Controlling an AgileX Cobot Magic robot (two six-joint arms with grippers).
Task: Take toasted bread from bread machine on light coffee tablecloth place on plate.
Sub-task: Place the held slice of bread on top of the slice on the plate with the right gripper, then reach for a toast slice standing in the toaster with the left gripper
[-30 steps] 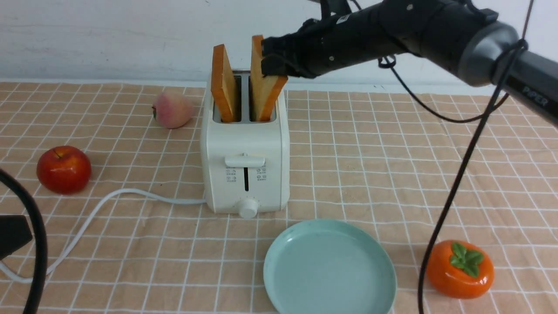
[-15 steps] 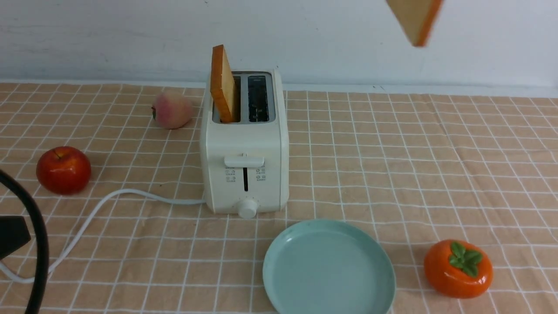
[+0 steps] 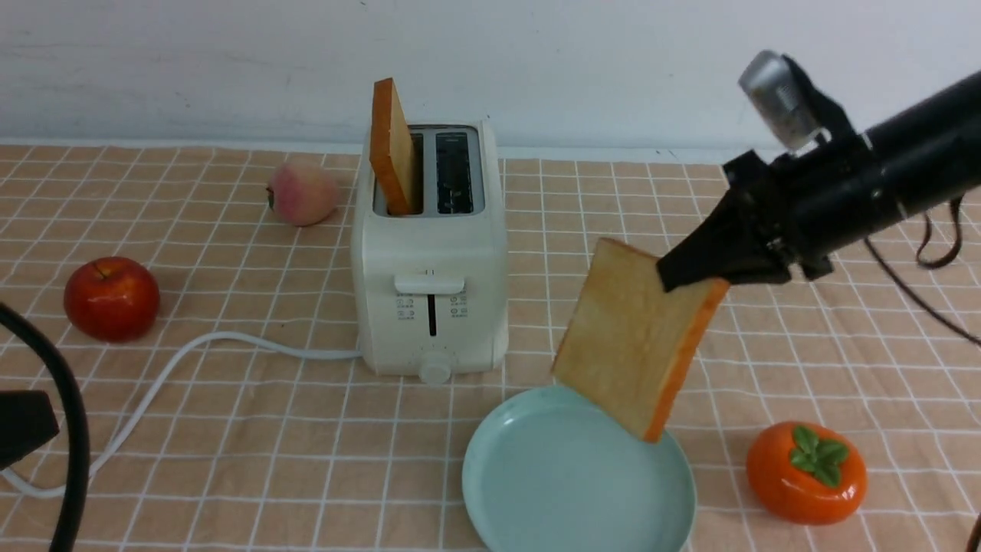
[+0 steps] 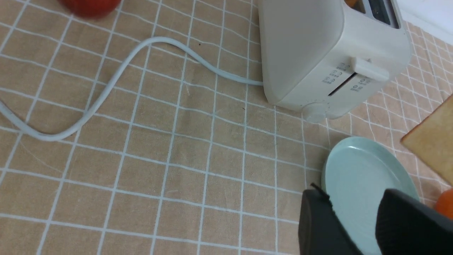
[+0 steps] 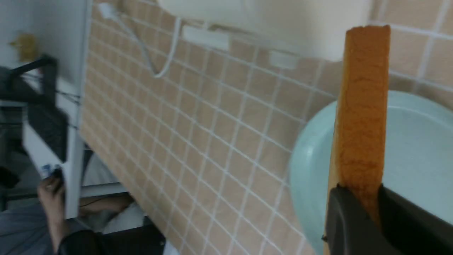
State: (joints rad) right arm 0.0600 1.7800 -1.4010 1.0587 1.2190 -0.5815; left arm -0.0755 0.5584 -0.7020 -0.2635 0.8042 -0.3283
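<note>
Right gripper is clamped tight on the top corner of the held toast slice, one finger on each face; the right wrist view shows the crust edge pinched between them. The slice hangs tilted, clear of the bread machine and to its right, nearer the camera. Its lower corner sits over the right part of the plate; can't tell whether it touches. The plate lies on the light coffee tablecloth, just in front of the bread machine and slightly right of it. The second toast slice stands upright in the bread machine's left slot, about half of it sticking out. Left gripper is held high at the near-left side, with its jaws partly apart and nothing between them; the plate rim shows through the gap. The white cord runs left from the bread machine across the cloth. The red apple and peach lie left of the bread machine, and the orange persimmon is just right of the plate.
</note>
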